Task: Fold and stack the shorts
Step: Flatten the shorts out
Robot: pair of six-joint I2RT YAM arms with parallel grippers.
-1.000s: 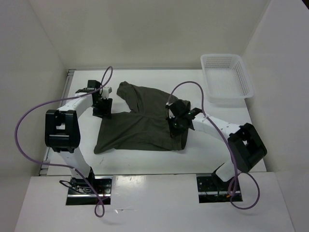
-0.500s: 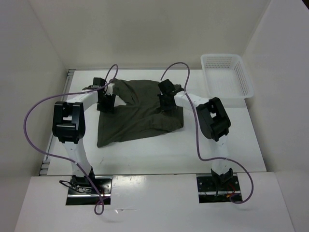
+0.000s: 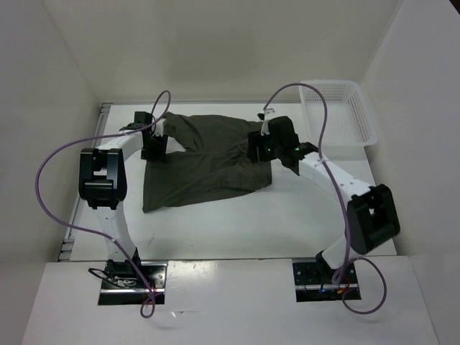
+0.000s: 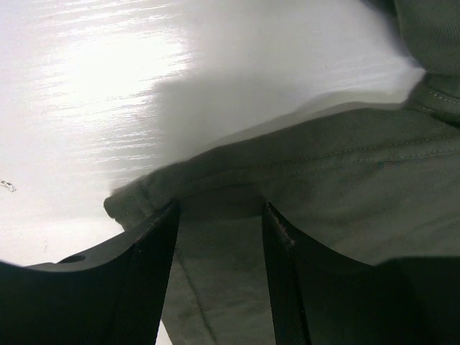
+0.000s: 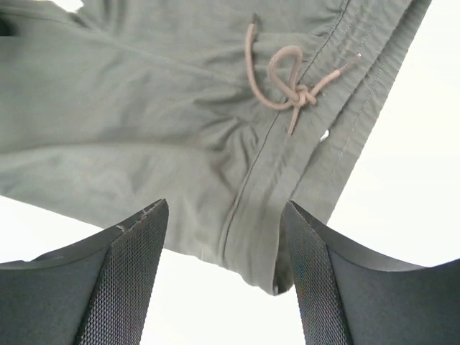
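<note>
I see the shorts (image 3: 205,162) lying flat on the table (image 3: 302,223) (drawstring (image 5: 287,90) knotted). Right gripper (image 5: 224,212) hangs spread over the waistband (image 5: 374,72); left gripper (image 4: 219,212) spread too, straddling a leg hem (image 4: 144,195).

Your overhead view is bright and even, with soft light from above. The shorts (image 3: 208,165) throw only a thin shadow on the white table (image 3: 237,230), and the corners dim slightly. In your left wrist view, glare bleaches the table at upper left, a grey shadow edges the hem, and the near fingers (image 4: 144,287) go black, perhaps out of focus. Your right wrist view holds the drawstring (image 5: 300,93) sharp against blown-out white.
</note>
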